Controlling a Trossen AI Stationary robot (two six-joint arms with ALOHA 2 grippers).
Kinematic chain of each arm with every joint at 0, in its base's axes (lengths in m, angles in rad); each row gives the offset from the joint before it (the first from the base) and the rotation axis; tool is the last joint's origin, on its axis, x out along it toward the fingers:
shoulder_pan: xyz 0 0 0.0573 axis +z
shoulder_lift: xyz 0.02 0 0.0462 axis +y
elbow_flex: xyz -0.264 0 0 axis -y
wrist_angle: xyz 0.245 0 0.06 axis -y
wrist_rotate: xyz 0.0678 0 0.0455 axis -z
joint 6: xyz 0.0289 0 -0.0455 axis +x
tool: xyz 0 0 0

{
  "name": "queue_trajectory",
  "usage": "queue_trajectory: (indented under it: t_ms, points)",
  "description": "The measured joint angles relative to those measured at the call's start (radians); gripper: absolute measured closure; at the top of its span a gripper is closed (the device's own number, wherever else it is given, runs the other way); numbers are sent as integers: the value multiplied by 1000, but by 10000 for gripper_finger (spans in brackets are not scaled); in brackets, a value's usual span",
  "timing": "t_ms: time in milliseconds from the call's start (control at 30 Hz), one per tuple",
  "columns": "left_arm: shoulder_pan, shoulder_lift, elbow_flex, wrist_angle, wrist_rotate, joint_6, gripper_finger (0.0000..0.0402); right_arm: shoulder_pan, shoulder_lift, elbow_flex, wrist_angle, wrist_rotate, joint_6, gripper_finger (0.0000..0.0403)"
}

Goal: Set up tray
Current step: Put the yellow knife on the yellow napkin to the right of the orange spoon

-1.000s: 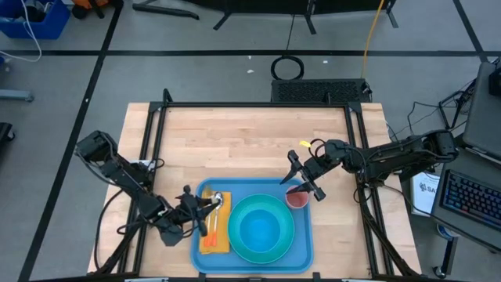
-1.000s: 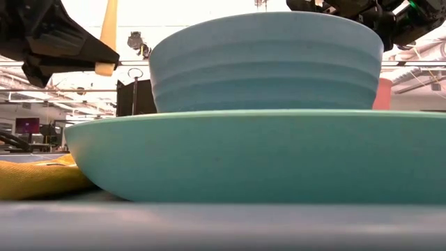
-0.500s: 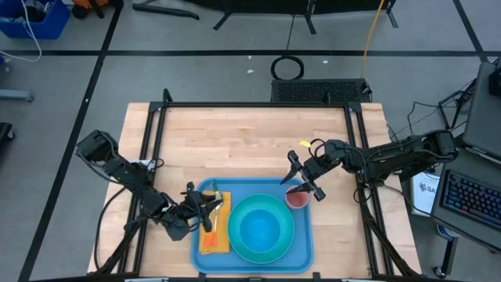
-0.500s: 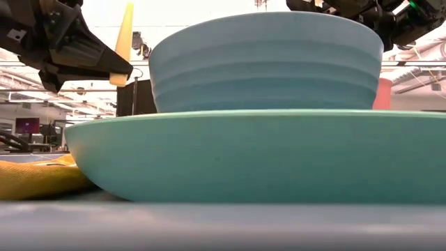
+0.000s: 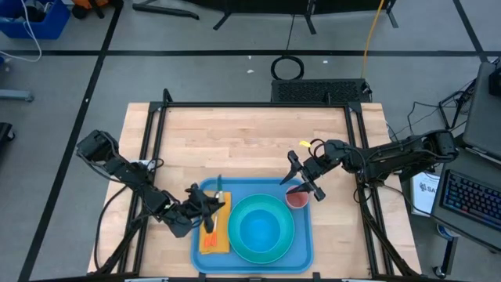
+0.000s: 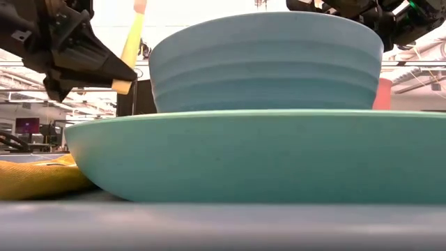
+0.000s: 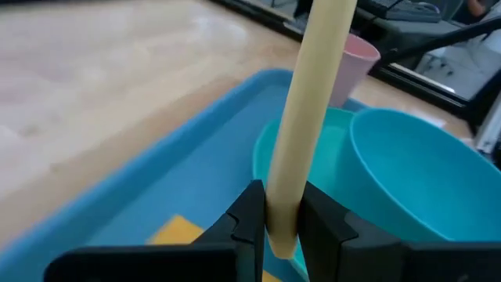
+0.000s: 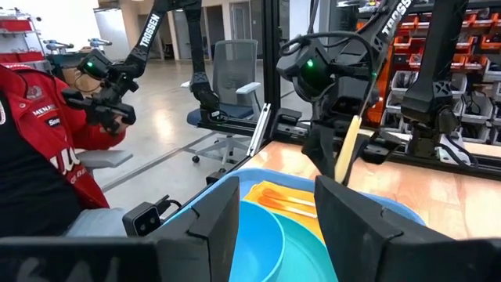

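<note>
Currently left gripper (image 7: 283,223) clamped on a cream utensil handle (image 7: 309,117) above the tray (image 5: 301,254); right gripper (image 5: 304,182) jaws apart beside the pink cup (image 5: 297,199).

"TROSSEN" reads in white capitals along two dark arm links (image 8: 153,31) and (image 8: 389,23), beyond the right gripper (image 8: 278,215). Red sleeve (image 8: 31,125) beside that gripper carries white lettering, too partial to read.

Wooden table (image 5: 250,133), blue tray (image 5: 301,254) on it
</note>
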Motion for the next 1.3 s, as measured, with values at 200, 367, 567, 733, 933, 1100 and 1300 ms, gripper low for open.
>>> queue_trajectory:
  t_ms: [200,367,567,733,933,1100,1300]
  points:
    - [-25,0,0,5,47,-61,348,0,0,0,-12,0,-2,248]
    - [-51,0,0,5,46,-146,348,0,0,0,-28,-5,-4,248]
    - [-81,0,0,13,33,-158,348,0,0,0,-56,-5,-22,248]
    - [-97,0,0,15,38,-161,348,0,0,0,-67,-5,-23,248]
    - [-130,0,0,16,58,-156,348,0,0,0,-68,-5,-26,248]
    - [-148,0,0,16,58,-162,348,0,0,0,-68,-5,-26,248]
    - [-161,52,1,30,72,-217,348,0,0,0,-68,-6,-27,248]
